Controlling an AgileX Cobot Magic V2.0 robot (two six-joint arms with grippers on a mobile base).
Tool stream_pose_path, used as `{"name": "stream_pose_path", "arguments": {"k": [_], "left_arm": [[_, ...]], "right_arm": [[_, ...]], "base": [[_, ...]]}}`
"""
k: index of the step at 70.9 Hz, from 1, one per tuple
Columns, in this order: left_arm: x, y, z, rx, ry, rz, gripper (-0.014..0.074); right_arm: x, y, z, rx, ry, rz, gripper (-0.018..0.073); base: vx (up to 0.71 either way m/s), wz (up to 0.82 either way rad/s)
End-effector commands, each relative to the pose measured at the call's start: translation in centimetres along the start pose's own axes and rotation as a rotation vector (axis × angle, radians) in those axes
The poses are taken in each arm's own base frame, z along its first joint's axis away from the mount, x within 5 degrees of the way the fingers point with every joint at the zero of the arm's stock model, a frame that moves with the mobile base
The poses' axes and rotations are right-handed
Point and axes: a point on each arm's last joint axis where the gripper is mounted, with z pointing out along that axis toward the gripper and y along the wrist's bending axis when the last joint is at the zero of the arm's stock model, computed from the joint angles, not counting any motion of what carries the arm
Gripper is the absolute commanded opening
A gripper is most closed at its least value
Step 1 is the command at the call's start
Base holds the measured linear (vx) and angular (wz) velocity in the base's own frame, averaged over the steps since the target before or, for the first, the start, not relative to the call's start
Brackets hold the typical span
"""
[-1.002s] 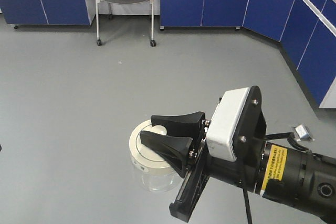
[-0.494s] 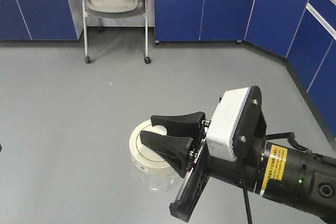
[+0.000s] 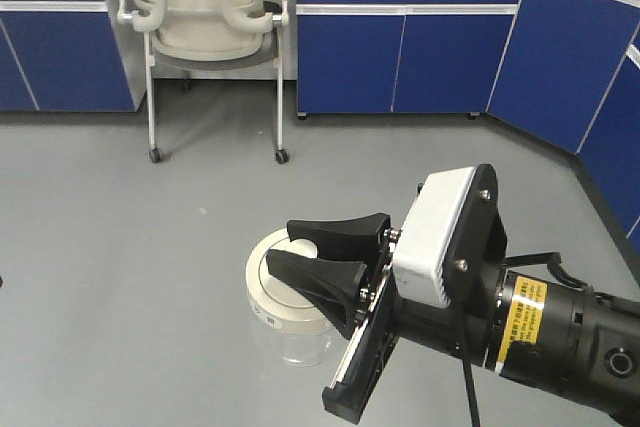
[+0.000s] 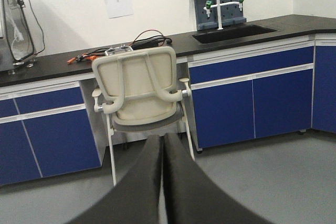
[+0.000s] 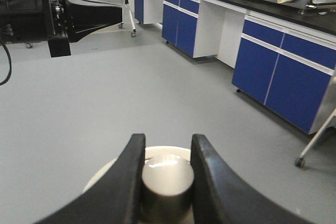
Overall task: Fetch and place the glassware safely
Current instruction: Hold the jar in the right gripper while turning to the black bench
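The glassware is a small clear glass jar (image 3: 292,339) with a round cream-white lid (image 3: 262,292). It hangs above the grey floor, held by its lid knob (image 5: 168,174). My right gripper (image 3: 280,244) is shut on that knob, with one black finger on each side in the right wrist view (image 5: 166,142). My left gripper (image 4: 161,139) is shut and empty, its two fingers pressed together and pointing toward the chair. The left gripper also shows at the top left of the right wrist view (image 5: 113,10).
A cream wheeled chair (image 3: 205,17) stands ahead by the blue base cabinets (image 3: 400,57); it also shows in the left wrist view (image 4: 139,85). A black counter with a sink (image 4: 233,32) runs above. More blue cabinets (image 5: 273,72) line the right side.
The chair and cabinets have slid down in the front view and look nearer. My right gripper and the jar keep the same place in the frame.
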Motion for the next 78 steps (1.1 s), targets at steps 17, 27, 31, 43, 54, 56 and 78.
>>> {"name": "stream_pose_path", "arguments": {"k": [17,27,31,43,54,56,78], "left_arm": [[-1.67,0.22,0.05,-0.012,-0.110,-0.012,-0.0007],[-1.67,0.22,0.05,-0.012,-0.110,-0.012,-0.0007],[-1.67,0.22,0.05,-0.012,-0.110,-0.012,-0.0007],[-1.67,0.22,0.05,-0.012,-0.110,-0.012,-0.0007],[-1.67,0.22,0.05,-0.012,-0.110,-0.012,-0.0007],[-1.67,0.22,0.05,-0.012,-0.110,-0.012,-0.0007],[-1.67,0.22,0.05,-0.012,-0.110,-0.012,-0.0007]], "right_arm": [[-2.26,0.21,-0.32,-0.027,-0.128,0.004,-0.0003],[-2.26,0.21,-0.32,-0.027,-0.128,0.004,-0.0003],[-2.26,0.21,-0.32,-0.027,-0.128,0.004,-0.0003],[-2.26,0.21,-0.32,-0.027,-0.128,0.004,-0.0003],[-2.26,0.21,-0.32,-0.027,-0.128,0.004,-0.0003],[-2.26,0.21,-0.32,-0.027,-0.128,0.004,-0.0003],[-2.26,0.21,-0.32,-0.027,-0.128,0.004,-0.0003]], "base": [[0.45,-0.18],[0.42,-0.38],[0.40,-0.51],[0.37,-0.63],[0.33,-0.78],[0.31,-0.82],[0.28,-0.86]]}}
